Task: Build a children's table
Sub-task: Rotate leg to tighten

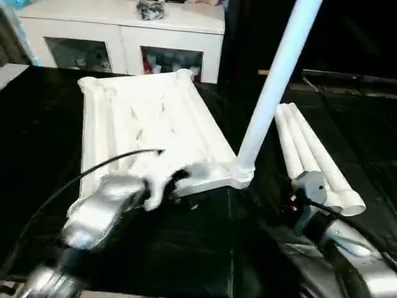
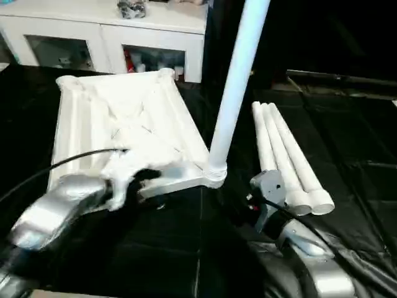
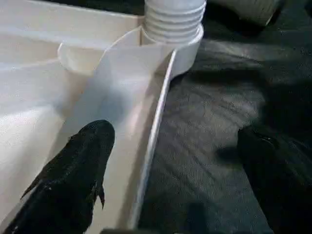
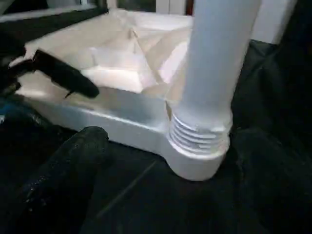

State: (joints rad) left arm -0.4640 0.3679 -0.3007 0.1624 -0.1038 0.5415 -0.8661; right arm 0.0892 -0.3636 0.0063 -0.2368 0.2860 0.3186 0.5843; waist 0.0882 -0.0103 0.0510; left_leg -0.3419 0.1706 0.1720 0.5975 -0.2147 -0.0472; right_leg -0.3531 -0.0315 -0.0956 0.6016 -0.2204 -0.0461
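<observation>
While the black tabletop [image 1: 186,248] spreads under everything, a white cabinet [image 1: 124,37] with glass doors stands behind it. On the black sheet lies the table top [image 1: 149,130], ribbed underside up, its near edge toward me. One leg [image 1: 273,87] stands upright in the near right corner socket [image 1: 239,177], its threaded end showing just above the socket rim. Three spare legs [image 1: 310,155] lie side by side on the sheet to the right of the top, apart from it, thick ends nearest me.

My left tool [image 3: 170,161] sits at the top's near edge, left of the fitted leg; its fingers [image 3: 78,175] are spread wide, one over the white underside, the other over the black sheet, with the edge between them and nothing pinched. My right tool [image 4: 161,195] hangs low at the right, pointed at the socket from close by, beside the thick ends of the spare legs; its fingers [image 4: 63,175] are spread wide too and hold nothing.
</observation>
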